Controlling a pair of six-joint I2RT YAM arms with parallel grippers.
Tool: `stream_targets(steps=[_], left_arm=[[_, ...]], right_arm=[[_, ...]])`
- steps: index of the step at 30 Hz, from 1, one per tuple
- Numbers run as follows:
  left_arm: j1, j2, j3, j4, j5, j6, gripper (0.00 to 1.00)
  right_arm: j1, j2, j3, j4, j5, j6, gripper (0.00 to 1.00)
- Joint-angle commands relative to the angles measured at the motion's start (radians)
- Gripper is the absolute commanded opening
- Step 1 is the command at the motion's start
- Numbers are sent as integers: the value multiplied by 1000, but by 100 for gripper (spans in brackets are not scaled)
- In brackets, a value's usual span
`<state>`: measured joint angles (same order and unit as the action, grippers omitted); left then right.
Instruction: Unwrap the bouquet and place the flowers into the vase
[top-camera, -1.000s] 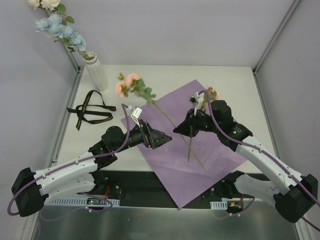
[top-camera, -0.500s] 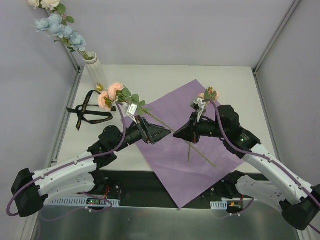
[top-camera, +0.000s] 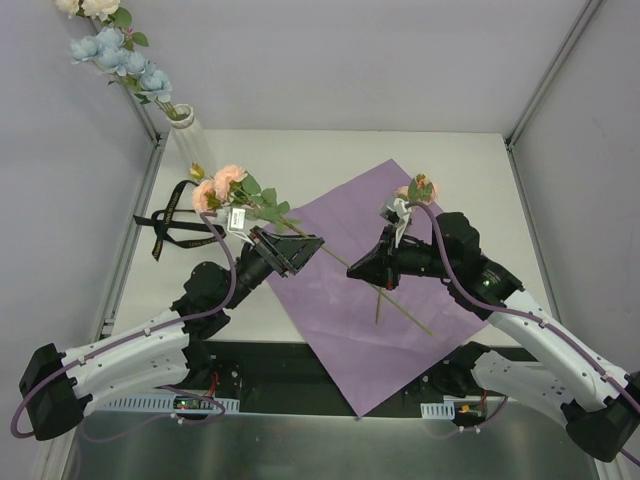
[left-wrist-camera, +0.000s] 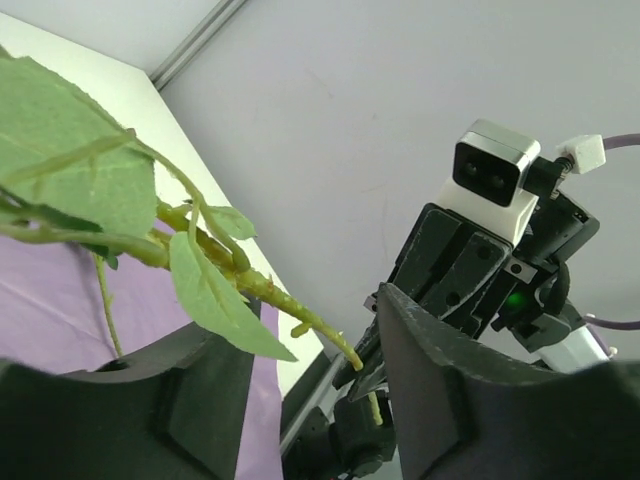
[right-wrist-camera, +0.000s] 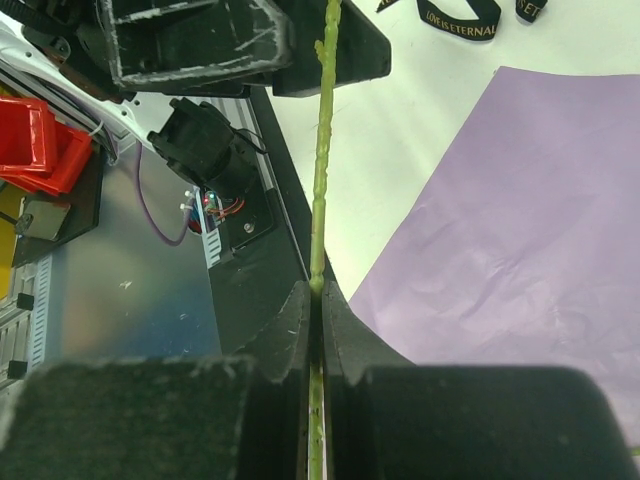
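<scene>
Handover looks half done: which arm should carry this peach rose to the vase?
Left. The vase stands at the far-left corner, and the left end effector straddles the rose stem near its leaves, jaws open. The right end effector only pinches the stem farther down.

Top cam hung above and behind the arm bases, looking down over the whole table (top-camera: 470, 160). Left wrist cam sat close in, tilted up toward the right arm (left-wrist-camera: 480, 270). Right wrist cam looked left and down, real tight. All three caught the stem (right-wrist-camera: 322, 150) and purple paper (top-camera: 340, 310).
</scene>
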<state>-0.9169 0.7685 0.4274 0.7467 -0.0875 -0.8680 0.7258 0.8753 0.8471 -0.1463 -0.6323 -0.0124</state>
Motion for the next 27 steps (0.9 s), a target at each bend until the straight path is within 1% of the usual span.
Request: stream_targets(steps=[1,2,4,5,7,8,9,10,11,12,13,14,15,16,17,18,20,21,22,23,25,26,27], left_arm=[[-8,2,51,69,-32,56,45],[-7,-1,54,51,-35,64,36],[-7,-8,71,22,-52,96,26],[-7,-11,79,7,-58,109,16],[-7,-17,120,-65,-72,168,3],[-7,-17,141,-107,-89,194,0],[-8,-15,163,-181,-101,248,0],[-7,-12,207,-225,-113,276,0],[-8,-8,227,-257,-141,305,0],[-7,-3,247,-288,-162,363,0],[-7,14,290,-381,-187,388,0],[-7,28,319,-438,-233,409,0],[-7,60,379,-508,-320,450,0],[-7,75,404,-602,-369,477,0],[-7,92,422,-633,-409,507,0],[-5,107,442,-645,-487,556,0],[22,115,458,-650,-527,605,0],[48,120,485,-652,-520,633,0],[122,126,503,-652,-503,642,0],[166,132,528,-659,-479,647,0],[255,159,628,-667,-416,646,0],[323,175,669,-667,-400,655,0],[355,219,764,-667,-393,700,0]], right_arm=[[9,-15,7,50,-7,-24,1],[12,-15,7,50,-7,-24,1],[15,-15,4,48,-7,-26,1],[14,-13,4,48,-7,-29,1],[17,-9,4,42,2,-32,1],[17,-6,6,39,8,-35,3],[17,-2,7,21,34,-37,17],[18,8,15,8,60,-37,29],[18,16,20,-5,92,-37,43],[18,28,27,-51,174,-38,71],[17,46,39,-85,219,-43,81],[17,91,71,-117,265,-44,85],[17,114,85,-180,357,-46,91],[17,149,95,-202,400,-43,93],[17,159,101,-211,437,-40,94],[14,165,98,-220,494,-28,97],[12,169,92,-222,545,-21,99],[6,168,92,-220,551,-23,100],[4,177,92,-222,553,-21,100],[-2,183,93,-220,549,-20,100],[-5,206,95,-214,539,-14,99],[-9,215,98,-211,525,-14,99],[-11,226,102,-210,520,-11,99]])
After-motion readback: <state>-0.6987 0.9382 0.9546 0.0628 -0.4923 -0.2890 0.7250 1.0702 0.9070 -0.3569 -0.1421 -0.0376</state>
